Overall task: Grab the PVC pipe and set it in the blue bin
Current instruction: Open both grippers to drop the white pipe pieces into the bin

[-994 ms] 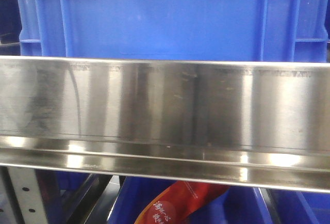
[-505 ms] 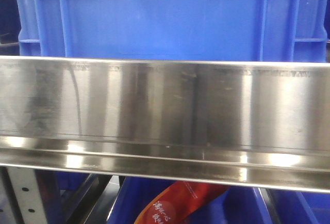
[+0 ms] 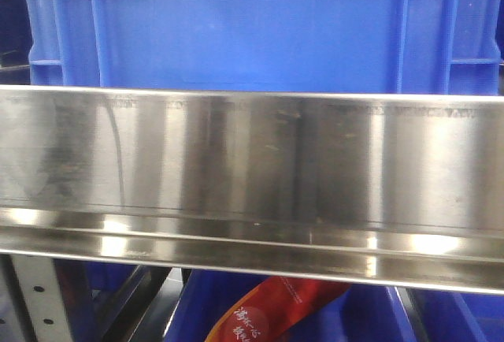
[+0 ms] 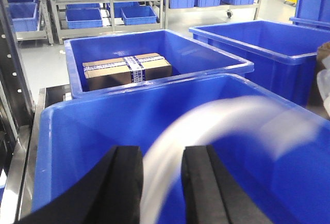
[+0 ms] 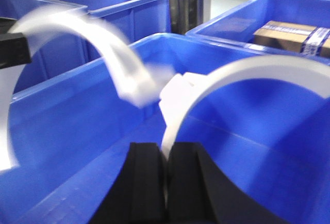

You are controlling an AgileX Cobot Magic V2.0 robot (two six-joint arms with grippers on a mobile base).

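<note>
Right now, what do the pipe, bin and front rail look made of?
Pipe: likely white plastic, smooth and matt, curved in an even arc. Bin: blue moulded plastic, slightly glossy, with a rounded rim. Rail: brushed stainless steel, judging by its streaked reflections.

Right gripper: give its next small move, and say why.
Probably open the jaws and let go. The right gripper is shut on a curved white pipe that hangs inside the walls of the open blue bin, so a release should drop it in. A blurred pipe is close on its left, so more travel seems riskier.
</note>
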